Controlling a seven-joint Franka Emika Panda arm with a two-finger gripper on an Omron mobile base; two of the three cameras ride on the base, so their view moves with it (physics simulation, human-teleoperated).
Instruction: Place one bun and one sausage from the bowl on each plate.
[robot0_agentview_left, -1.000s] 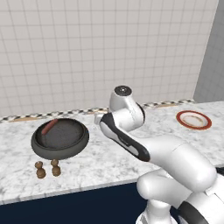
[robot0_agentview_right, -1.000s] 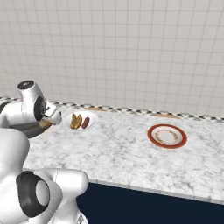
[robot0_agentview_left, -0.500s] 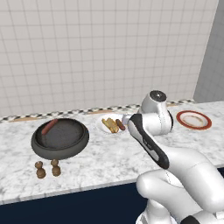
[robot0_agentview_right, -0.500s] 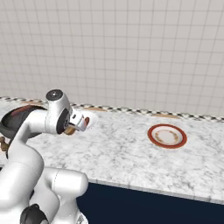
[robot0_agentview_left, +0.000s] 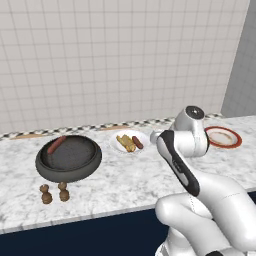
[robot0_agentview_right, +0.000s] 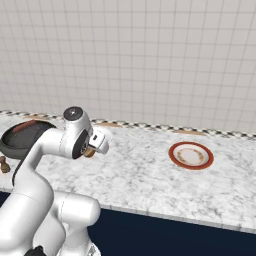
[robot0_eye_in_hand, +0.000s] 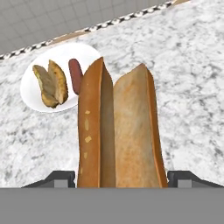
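The arm is swinging rightward across the table: a second ago its hand was hanging just right of the bowl at the left, half a second ago it was passing the white plate, and now it is sitting between that plate and the red-rimmed plate. The fingers are gripping a split bun, held lengthwise between them and well clear of the surface. This is judged to be the carry step for the second serving, with the bun heading for the red-rimmed plate, which appears to be carrying no food as yet, though the small picture leaves that uncertain. The marble-patterned table is running the full width of both base views, backed by a wall of pale square tiles with a checkered strip at its foot. The dark bowl is sitting at the left with one sausage lying against its far rim. The white plate is sitting just beside the bowl and is already carrying a bun and a sausage, so that half of the task is judged complete. Two small brown shakers are standing near the front edge, in front of the bowl.
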